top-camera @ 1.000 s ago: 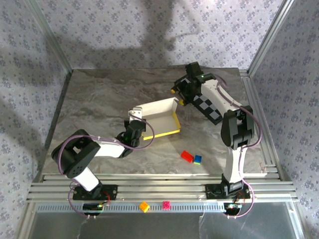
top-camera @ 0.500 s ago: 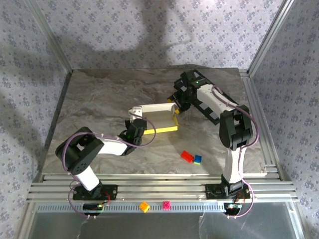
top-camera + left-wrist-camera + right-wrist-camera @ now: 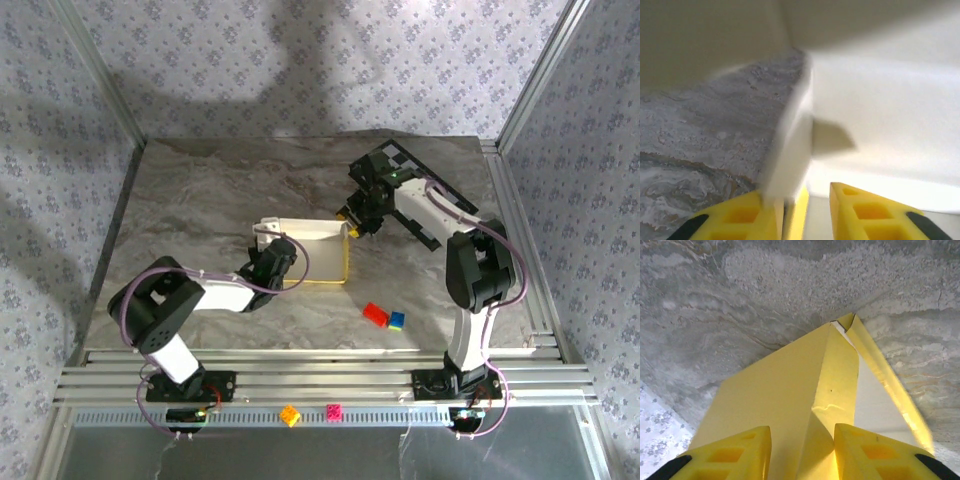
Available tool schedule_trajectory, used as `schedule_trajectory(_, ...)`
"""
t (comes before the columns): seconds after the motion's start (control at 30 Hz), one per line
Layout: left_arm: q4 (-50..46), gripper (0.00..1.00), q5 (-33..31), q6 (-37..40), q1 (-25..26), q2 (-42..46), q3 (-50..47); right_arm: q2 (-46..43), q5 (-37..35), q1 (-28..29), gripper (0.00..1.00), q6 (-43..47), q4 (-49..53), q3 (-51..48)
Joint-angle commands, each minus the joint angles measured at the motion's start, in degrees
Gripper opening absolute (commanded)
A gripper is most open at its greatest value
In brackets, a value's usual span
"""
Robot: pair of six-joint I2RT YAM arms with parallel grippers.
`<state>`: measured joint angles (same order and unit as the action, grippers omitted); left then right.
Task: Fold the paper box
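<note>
- Roughly mid-table, paper box resting on the grey marbled table, white inner face up, yellow showing along the near and right edges, far and right walls standing up into a shallow tray.
- Left gripper at the box's left wall, reaching in from the near left. Through the left wrist camera, yellow fingers astride a white wall edge, wall close against one finger and a clear gap before the other — jaws parted, not clamped.
- Right gripper at the far right corner of the box, coming in from the far side. Through the right wrist camera, yellow fingers on either side of the box's folded yellow outer corner, crease running up between them. Pressing or merely straddling — cannot tell.
- Black-and-grey checkerboard mat lying under the right arm toward the far right of the table, apart from the box.
- Red brick and blue brick touching each other, on the near side of the box's right corner and apart from it.
- Orange brick and pink brick near each other on the metal rail at the near edge, between the two arm bases.
</note>
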<state>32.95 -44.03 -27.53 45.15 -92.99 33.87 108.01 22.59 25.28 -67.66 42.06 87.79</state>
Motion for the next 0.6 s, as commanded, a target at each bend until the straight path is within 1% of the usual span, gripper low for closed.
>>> schedule_trajectory(0.0,-8.8,0.41,2.0,-5.9,0.5,4.5,1.0,-2.5,-2.1,1.2,0.39,1.8,1.5,-1.9)
schedule_trajectory(0.1,-12.4,0.5,4.0,-8.6,0.5,8.0,0.4,-2.4,-2.6,2.0,0.38,1.9,1.2,-2.5)
schedule_trajectory(0.2,-14.4,0.6,7.8,-10.4,0.6,11.9,-1.0,-2.3,-3.1,2.8,0.36,1.5,0.0,-3.2)
schedule_trajectory(0.37,-21.5,0.65,14.0,-15.8,0.5,21.1,-2.9,-2.1,-3.6,3.7,0.35,0.0,-2.0,-4.3)
schedule_trajectory(0.4,-22.8,0.69,15.2,-17.4,0.5,23.4,-3.3,-2.3,-3.6,3.7,0.35,-0.2,-2.4,-4.5)
schedule_trajectory(0.43,-25.4,0.98,16.3,-19.8,0.5,26.1,-3.6,-2.2,-3.8,3.8,0.35,-0.5,-2.8,-4.7)
schedule_trajectory(0.5,-30.7,1.0,18.4,-23.6,0.6,31.4,-3.5,-2.1,-3.7,3.8,0.35,-0.7,-3.5,-4.8)
schedule_trajectory(0.57,-40.1,1.0,18.5,-27.4,0.6,37.3,-1.2,-1.8,-3.5,3.8,0.35,-0.9,-3.7,-4.4)
